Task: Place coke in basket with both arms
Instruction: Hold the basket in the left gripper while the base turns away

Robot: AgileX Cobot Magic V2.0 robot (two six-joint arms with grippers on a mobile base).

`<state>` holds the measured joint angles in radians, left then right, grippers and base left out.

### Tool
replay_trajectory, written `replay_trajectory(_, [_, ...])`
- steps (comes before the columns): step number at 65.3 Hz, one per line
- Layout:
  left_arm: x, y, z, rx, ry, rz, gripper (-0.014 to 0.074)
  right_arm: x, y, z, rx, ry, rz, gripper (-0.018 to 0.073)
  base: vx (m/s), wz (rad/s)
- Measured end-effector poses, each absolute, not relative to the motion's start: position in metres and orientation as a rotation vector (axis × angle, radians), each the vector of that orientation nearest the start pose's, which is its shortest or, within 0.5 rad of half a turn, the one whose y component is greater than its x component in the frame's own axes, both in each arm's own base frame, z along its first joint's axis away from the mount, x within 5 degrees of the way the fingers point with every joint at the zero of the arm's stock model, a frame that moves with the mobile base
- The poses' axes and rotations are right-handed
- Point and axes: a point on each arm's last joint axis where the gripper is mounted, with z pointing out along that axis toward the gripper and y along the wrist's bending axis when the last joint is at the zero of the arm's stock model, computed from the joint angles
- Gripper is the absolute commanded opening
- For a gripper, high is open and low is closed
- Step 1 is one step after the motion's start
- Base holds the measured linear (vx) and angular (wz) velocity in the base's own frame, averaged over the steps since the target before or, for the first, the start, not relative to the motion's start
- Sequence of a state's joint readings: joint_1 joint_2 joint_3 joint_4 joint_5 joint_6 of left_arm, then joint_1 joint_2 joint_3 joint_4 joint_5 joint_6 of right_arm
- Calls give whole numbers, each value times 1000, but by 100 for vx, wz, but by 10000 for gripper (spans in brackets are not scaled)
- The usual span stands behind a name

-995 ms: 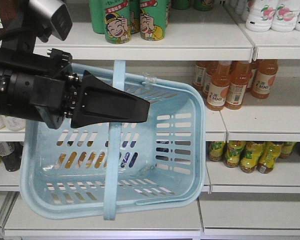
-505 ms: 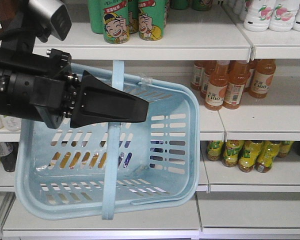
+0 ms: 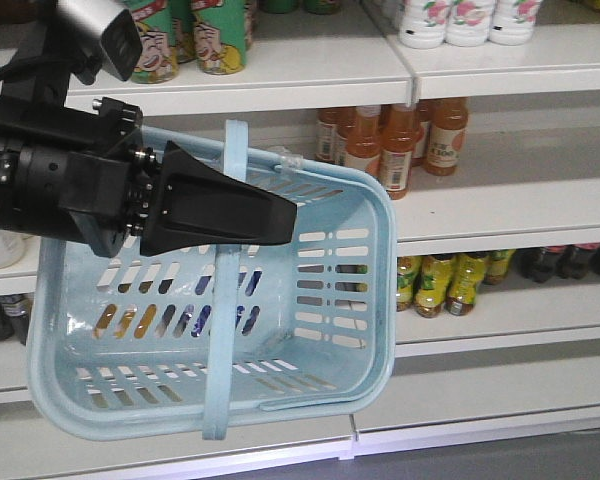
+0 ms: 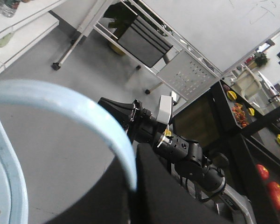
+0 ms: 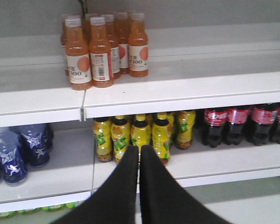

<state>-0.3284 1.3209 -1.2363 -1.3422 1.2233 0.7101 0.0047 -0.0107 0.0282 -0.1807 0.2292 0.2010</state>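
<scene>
The pale blue basket [image 3: 365,300] hangs tilted in front of the shelves, its open side facing the front camera. It looks to have nothing in it. My left gripper [image 3: 280,212] is shut on its hoop handle [image 3: 225,300]. The left wrist view shows that handle [image 4: 60,95] running down between the black jaws of the left gripper [image 4: 133,191]. My right gripper [image 5: 139,151] is shut with nothing in it and points at the yellow bottles on a lower shelf. Seen from the left wrist, the right gripper [image 4: 107,102] tapers out from its arm. The coke is in view.
White shelves [image 3: 480,210] carry orange drink bottles [image 3: 380,140], yellow bottles [image 3: 440,285], green cans [image 3: 195,40] and white bottles [image 3: 450,20]. Dark cola bottles with red labels [image 5: 242,123] and blue bottles [image 5: 18,151] stand on the lower shelf. Grey floor and a fruit rack [image 4: 261,172] lie behind.
The shelves have slid left and slightly up in the front view. The basket stays hanging from the left gripper in nearly the same spot.
</scene>
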Motion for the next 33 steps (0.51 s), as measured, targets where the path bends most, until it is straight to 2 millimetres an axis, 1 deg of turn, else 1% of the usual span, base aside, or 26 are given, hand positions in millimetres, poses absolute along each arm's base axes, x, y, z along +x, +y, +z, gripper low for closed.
replay_trajectory(33, [209, -159, 409, 790, 1967, -1567, -8, 56, -3, 184, 48, 1726, -13, -6, -7, -52])
